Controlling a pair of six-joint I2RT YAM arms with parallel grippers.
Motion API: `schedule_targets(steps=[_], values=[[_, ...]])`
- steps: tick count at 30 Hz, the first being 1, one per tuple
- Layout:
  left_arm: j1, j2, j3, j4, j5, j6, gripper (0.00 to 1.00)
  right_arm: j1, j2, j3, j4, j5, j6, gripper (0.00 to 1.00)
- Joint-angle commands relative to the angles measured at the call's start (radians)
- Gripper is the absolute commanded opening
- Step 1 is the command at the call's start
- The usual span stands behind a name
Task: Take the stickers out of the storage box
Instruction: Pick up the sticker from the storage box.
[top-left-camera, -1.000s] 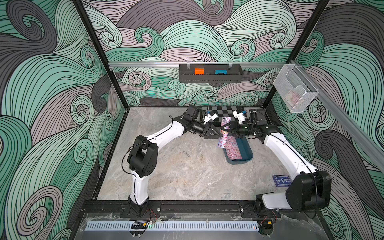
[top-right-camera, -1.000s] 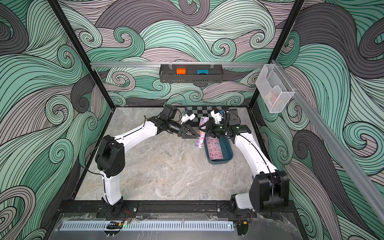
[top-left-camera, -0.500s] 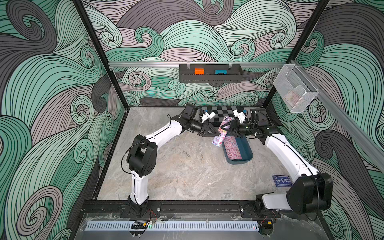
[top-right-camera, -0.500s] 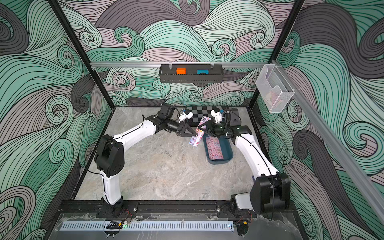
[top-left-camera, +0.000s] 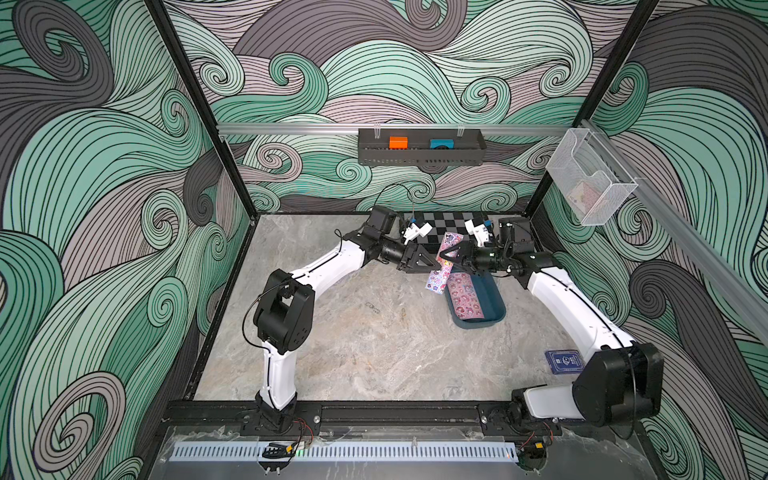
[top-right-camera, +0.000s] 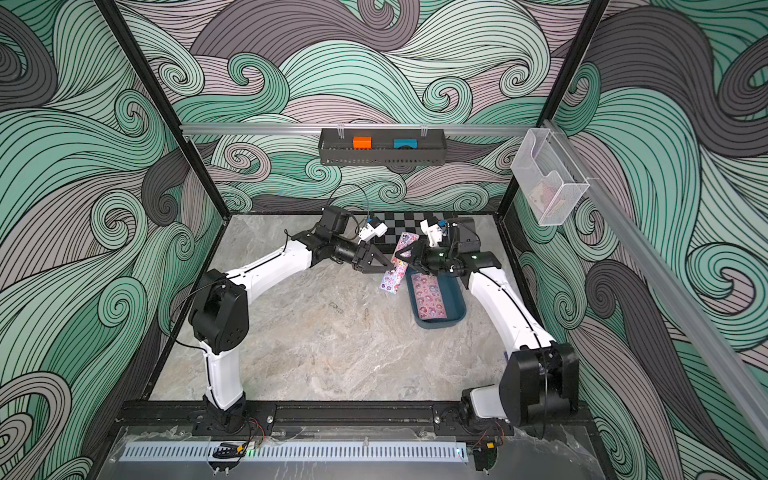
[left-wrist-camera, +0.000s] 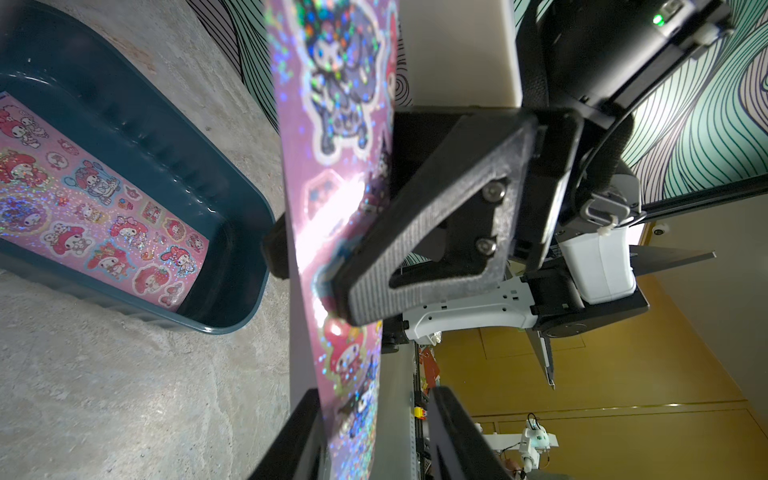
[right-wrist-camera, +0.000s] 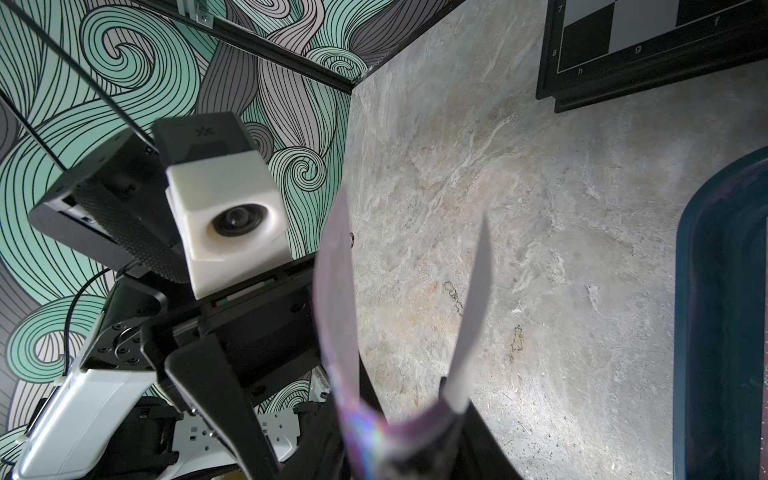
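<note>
**Left wrist view: right gripper (left-wrist-camera: 309, 278) pinches a purple sticker sheet (left-wrist-camera: 332, 124) outside the storage box (left-wrist-camera: 237, 257)**

The right gripper's black fingers are closed flat on both faces of the sheet. The left gripper (left-wrist-camera: 374, 411) straddles the same sheet further along. Its jaws stand narrowly apart, with one finger visibly clear of the paper.

The right wrist view shows the same sheet (right-wrist-camera: 471, 316), pale back outward, fanning from the same right-hand pinch.

In both top views the two grippers meet right of centre in the frame. The purple sticker sheet hangs slanted there, beside the box's far left corner. Whether its lower end touches the marble table (top-left-camera: 353, 332) I cannot tell.

Just below the grippers sits the dark teal storage box, with one pink sticker sheet (top-left-camera: 467, 299) lying flat along its left side.

At upper centre, on the back wall, the black perforated tray (top-left-camera: 419, 157) holds an orange block (top-left-camera: 398, 142) and a blue block (top-left-camera: 439, 144). At upper right the clear bin (top-left-camera: 590, 183) holds something pale, too small to name. A dark blue card pack (top-left-camera: 564, 362) lies on the table at lower right.
</note>
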Motion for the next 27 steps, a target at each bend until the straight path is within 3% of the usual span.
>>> schedule_targets(steps=[1, 7, 11, 14, 18, 21, 24, 27], values=[[-0.002, 0.022, 0.02, -0.015, 0.027, 0.016, 0.44, 0.005, -0.002, -0.006, 0.032, -0.02, 0.018, 0.36], [-0.002, 0.026, 0.017, 0.02, 0.038, -0.013, 0.36, 0.008, 0.002, -0.007, 0.057, -0.028, 0.033, 0.36], [-0.002, 0.026, 0.012, 0.039, 0.046, -0.026, 0.08, 0.012, 0.012, -0.006, 0.059, -0.026, 0.03, 0.36], [0.003, 0.025, 0.012, 0.037, 0.046, -0.028, 0.0, 0.01, 0.013, -0.009, 0.057, -0.013, 0.026, 0.4], [0.028, 0.009, -0.009, 0.043, 0.018, -0.04, 0.0, 0.0, 0.01, -0.019, 0.058, 0.006, 0.033, 0.64], [0.067, -0.012, -0.069, 0.152, 0.011, -0.117, 0.0, -0.008, 0.007, -0.033, 0.081, 0.003, 0.056, 0.71], [0.112, -0.035, -0.159, 0.369, 0.012, -0.283, 0.0, -0.01, 0.005, -0.075, 0.205, -0.02, 0.133, 0.78], [0.125, -0.042, -0.183, 0.471, 0.025, -0.381, 0.0, 0.012, 0.021, -0.117, 0.347, -0.049, 0.233, 0.85]])
